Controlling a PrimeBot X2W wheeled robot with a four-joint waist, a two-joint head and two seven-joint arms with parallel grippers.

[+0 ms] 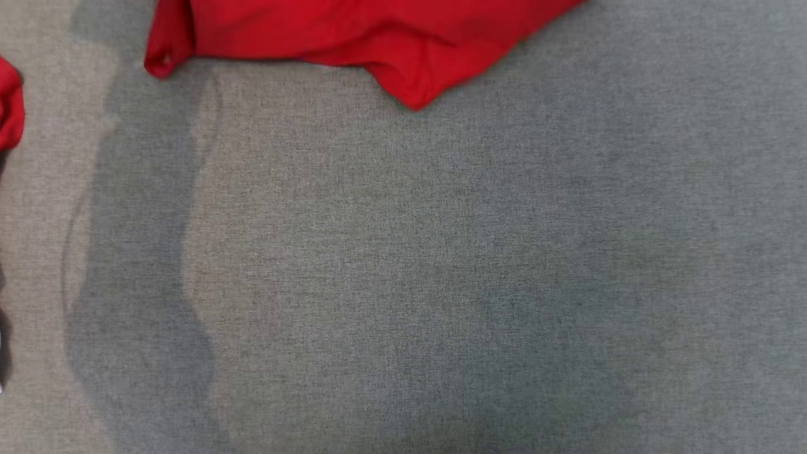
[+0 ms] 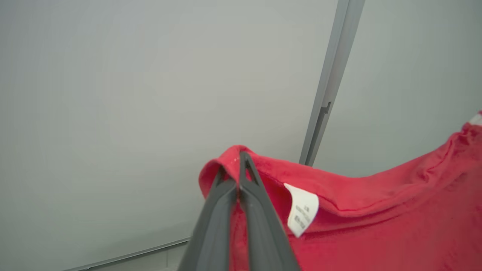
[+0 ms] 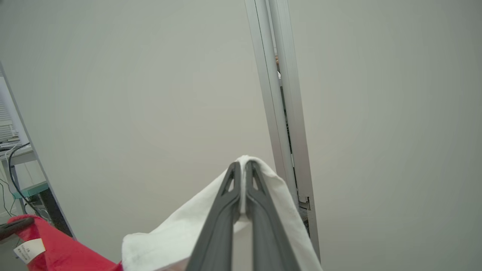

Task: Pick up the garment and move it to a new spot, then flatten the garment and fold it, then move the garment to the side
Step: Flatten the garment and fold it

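The garment (image 1: 353, 31) is red; its lower edge hangs into the top of the head view, and another fold of it (image 1: 9, 104) shows at the left edge. In the left wrist view my left gripper (image 2: 240, 156) is shut on a red hem of the garment (image 2: 376, 226), close to a white label (image 2: 303, 209). My right gripper (image 3: 244, 163) is shut on a white part of the garment (image 3: 180, 229). The red cloth (image 3: 56, 252) stretches away to that view's lower left, where the left gripper (image 3: 11, 227) pinches it. Both grippers point at a pale wall, with the cloth lifted.
A grey cloth-covered table (image 1: 441, 252) lies below the hanging garment. A pale wall with a metal post (image 2: 327, 86) (image 3: 278, 113) stands ahead of both grippers. A desk with cables (image 3: 15, 158) is at the right wrist view's left edge.
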